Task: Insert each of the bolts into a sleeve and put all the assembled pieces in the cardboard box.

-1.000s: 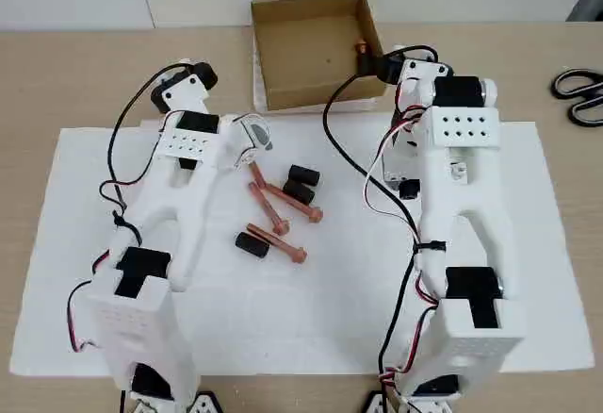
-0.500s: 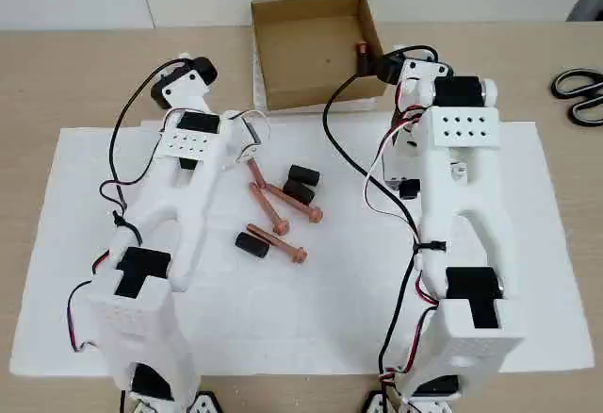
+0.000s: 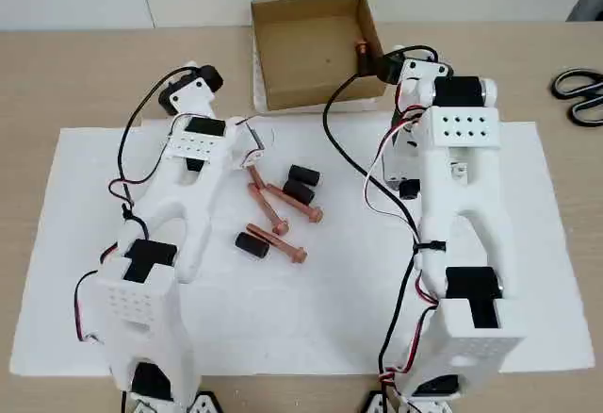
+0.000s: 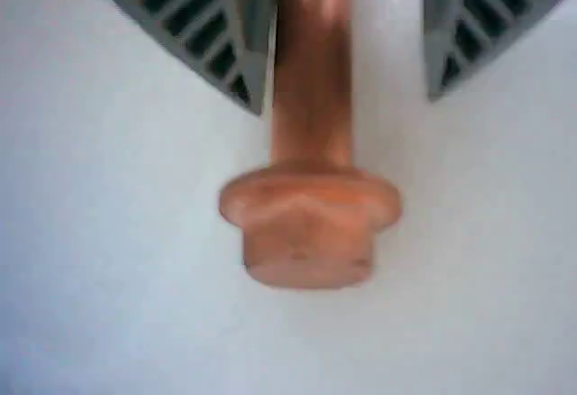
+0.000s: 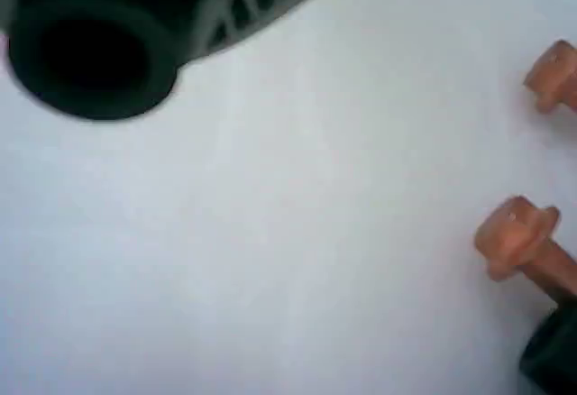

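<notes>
Four copper bolts lie on the white sheet (image 3: 311, 309): one (image 3: 266, 202) with its far end under my left gripper (image 3: 252, 146), two more (image 3: 292, 201) beside it, a fourth (image 3: 275, 242) nearer. In the left wrist view my open left gripper (image 4: 345, 102) straddles a bolt (image 4: 309, 219); one finger (image 4: 239, 39) touches the shaft, the other stands off. Three black sleeves (image 3: 303, 174), (image 3: 299, 191), (image 3: 252, 244) lie loose among the bolts. My right gripper (image 3: 406, 175), right of the pile, is shut on a black sleeve (image 5: 86, 52). The cardboard box (image 3: 273, 64) stands at the back.
A copper piece (image 3: 361, 48) shows at the box's right wall. Scissors (image 3: 579, 92) lie on the wooden table at the far right. Two bolt heads (image 5: 514, 233), (image 5: 554, 75) and a sleeve's edge (image 5: 554, 350) show in the right wrist view.
My left gripper has turned and come down over the far end of the bolt. The right arm has kept still with its sleeve.
</notes>
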Robot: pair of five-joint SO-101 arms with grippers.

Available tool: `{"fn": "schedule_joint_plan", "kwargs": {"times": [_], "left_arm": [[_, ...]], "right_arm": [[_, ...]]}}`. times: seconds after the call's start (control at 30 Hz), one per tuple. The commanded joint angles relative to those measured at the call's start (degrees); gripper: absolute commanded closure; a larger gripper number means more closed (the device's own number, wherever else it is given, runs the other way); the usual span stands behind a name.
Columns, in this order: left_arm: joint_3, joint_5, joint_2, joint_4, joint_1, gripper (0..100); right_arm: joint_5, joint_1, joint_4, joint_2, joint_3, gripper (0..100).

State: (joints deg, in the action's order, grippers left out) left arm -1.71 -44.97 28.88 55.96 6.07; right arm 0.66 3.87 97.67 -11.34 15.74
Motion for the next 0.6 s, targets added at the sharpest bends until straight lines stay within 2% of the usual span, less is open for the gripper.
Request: {"fn": "schedule_joint_plan", "kwargs": {"times": [0.0,0.33,0.5,0.57], "left_arm": [[-1.9,-0.2,0.1,-1.8,0.1,89],[-2.9,0.0,0.4,-1.8,1.8,90],[-2.9,-0.1,0.3,-2.2,2.8,100],[-2.9,-0.1,0.3,-2.7,2.9,99]], "right_arm": [[0.2,-0.3,0.8,3.2,0.3,99.5],[0.2,-0.3,0.8,3.2,0.3,99.5],[0.1,-0.3,0.8,3.3,-0.2,99.5],[0.1,-0.2,0.7,3.5,-1.4,99.5]]}}
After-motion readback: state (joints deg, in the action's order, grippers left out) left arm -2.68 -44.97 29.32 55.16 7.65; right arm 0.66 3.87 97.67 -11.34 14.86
